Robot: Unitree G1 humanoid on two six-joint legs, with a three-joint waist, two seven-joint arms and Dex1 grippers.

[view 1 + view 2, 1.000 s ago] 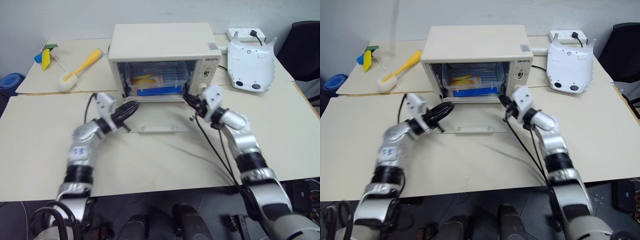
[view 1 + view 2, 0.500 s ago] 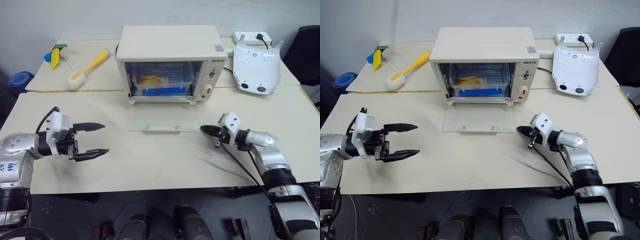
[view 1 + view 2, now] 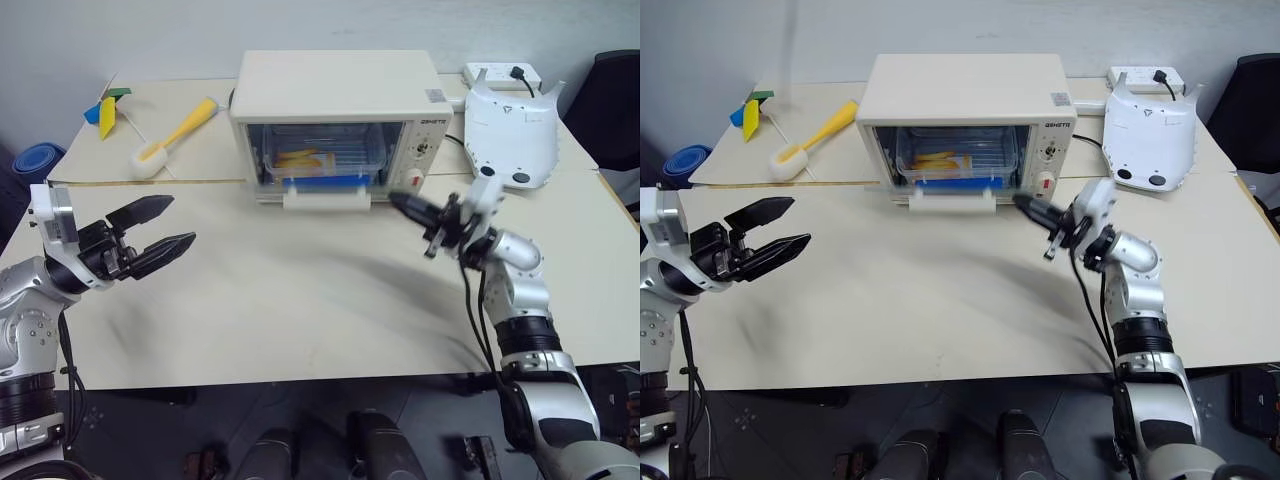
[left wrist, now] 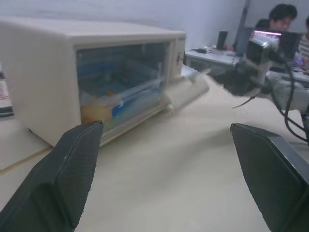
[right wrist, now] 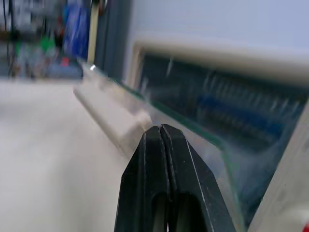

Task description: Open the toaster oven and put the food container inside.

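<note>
The cream toaster oven (image 3: 335, 85) stands at the back middle of the table. Its glass door (image 3: 325, 170) is tilted up partway, with the white bar handle (image 3: 327, 200) low in front. Through the glass I see the food container (image 3: 318, 165), clear with a blue strip and yellow-orange food, on the rack inside. My right gripper (image 3: 396, 202) is shut and empty, its tips (image 5: 161, 129) close by the handle's right end. My left gripper (image 3: 177, 220) hangs open and empty over the table far to the left, its fingers (image 4: 77, 159) wide apart.
A yellow-handled brush (image 3: 175, 128) and a blue and yellow toy (image 3: 100, 112) lie at the back left. A white shield-shaped device (image 3: 510, 125) and a power strip (image 3: 500, 72) sit right of the oven. People sit in the background (image 4: 280, 14).
The oven door has swung up from lying flat to partway shut. My right gripper rose to the handle's right end. My left gripper opened and drew back to the left.
</note>
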